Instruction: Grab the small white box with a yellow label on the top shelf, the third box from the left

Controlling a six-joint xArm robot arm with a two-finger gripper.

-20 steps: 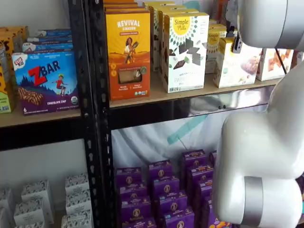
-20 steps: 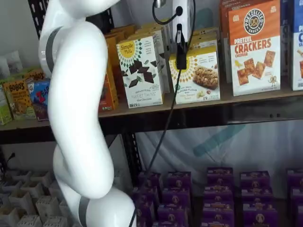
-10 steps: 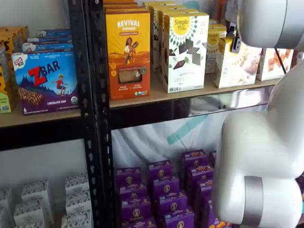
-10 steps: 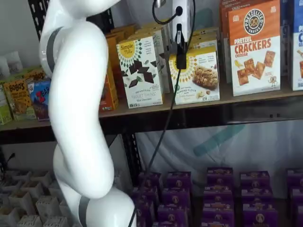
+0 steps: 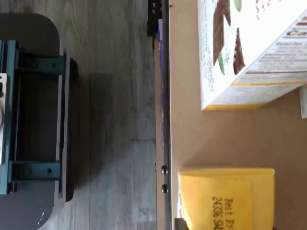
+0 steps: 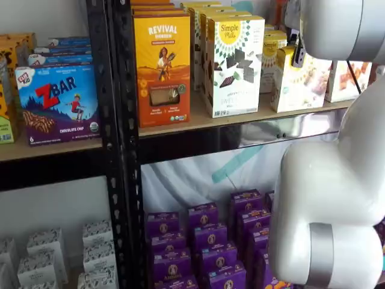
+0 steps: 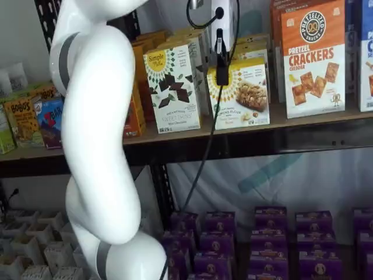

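1. The short cream-white carton with a yellow sunburst (image 7: 242, 93) stands on the tan wooden top shelf (image 7: 303, 119), tilted.
2. The black-fingered gripper (image 7: 222, 61) hangs against its front; grip unclear.
3. Grasping seems underway; next, draw it clear.

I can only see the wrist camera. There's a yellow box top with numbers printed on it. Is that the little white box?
Observer: Probably. In a shelf view the small white box shows a yellow sunburst and biscuit pictures.
Kid: Are the fingers on it?
Observer: One of the black fingers hangs before its upper left part; open or shut, I can't tell.
Kid: What's beside it?
Observer: A taller white box and an orange cracker box, sharing the top shelf.
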